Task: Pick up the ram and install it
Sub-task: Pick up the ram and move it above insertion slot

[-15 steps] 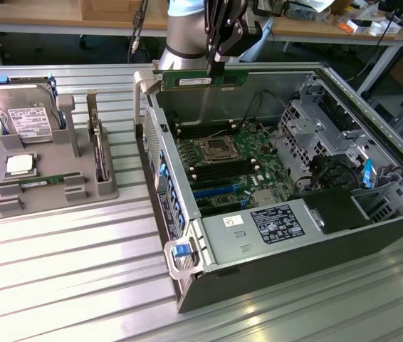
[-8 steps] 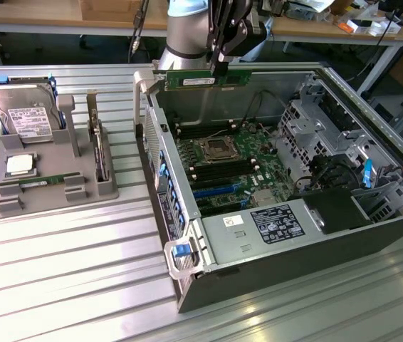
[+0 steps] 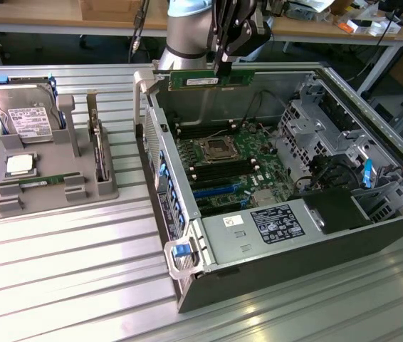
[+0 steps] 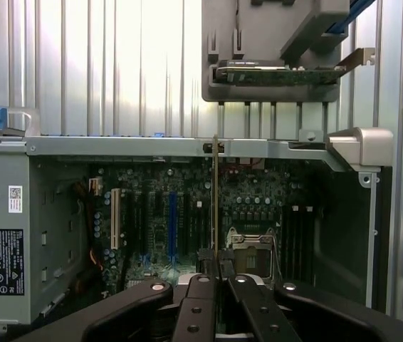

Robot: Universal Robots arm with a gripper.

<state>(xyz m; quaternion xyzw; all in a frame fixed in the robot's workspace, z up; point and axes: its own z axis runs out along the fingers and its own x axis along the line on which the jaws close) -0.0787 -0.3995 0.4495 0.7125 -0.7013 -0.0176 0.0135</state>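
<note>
Now: tool (image 3: 223, 71) holding the ram (image 3: 196, 80) over the open case (image 3: 258, 278).
Its jaws are pinched narrow on the ram's upper edge. The ram is a long, thin green board with a white label, hanging level above the case's rim; the wrist view shows it edge-on (image 4: 216, 199) over the motherboard (image 3: 219, 194).
</note>
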